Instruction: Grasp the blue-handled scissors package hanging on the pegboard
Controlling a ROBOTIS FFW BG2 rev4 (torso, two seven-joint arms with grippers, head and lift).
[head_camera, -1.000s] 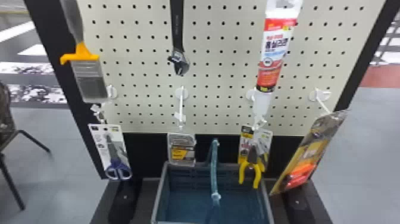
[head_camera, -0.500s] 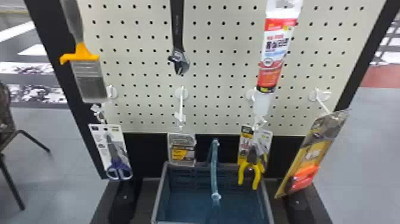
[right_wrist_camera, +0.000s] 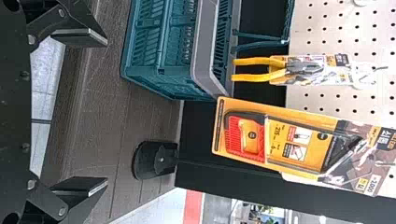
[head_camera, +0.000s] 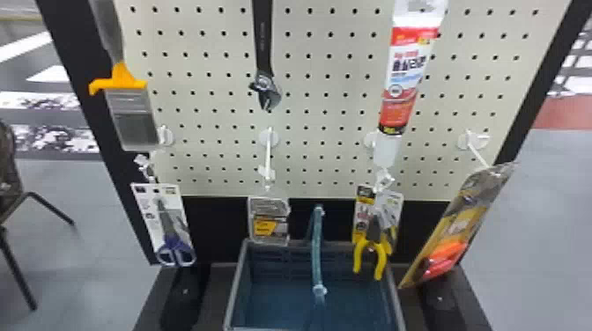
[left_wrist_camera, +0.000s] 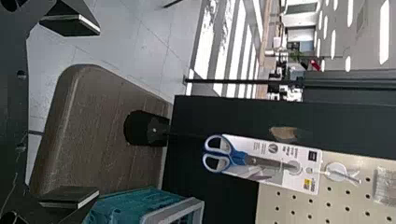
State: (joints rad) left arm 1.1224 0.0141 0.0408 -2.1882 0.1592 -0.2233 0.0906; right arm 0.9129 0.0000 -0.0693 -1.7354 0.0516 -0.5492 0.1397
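Jaws of left gripper (left_wrist_camera: 99,112) and right gripper (right_wrist_camera: 107,112) gape wide, empty; scissors package (head_camera: 165,222) hangs by the pegboard (head_camera: 326,178)'s left edge; open floor (head_camera: 105,220) beyond.

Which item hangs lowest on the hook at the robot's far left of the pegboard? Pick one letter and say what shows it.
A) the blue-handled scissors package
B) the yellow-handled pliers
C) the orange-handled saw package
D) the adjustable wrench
A: the blue-handled scissors package hangs from the leftmost hook, below the paintbrush.
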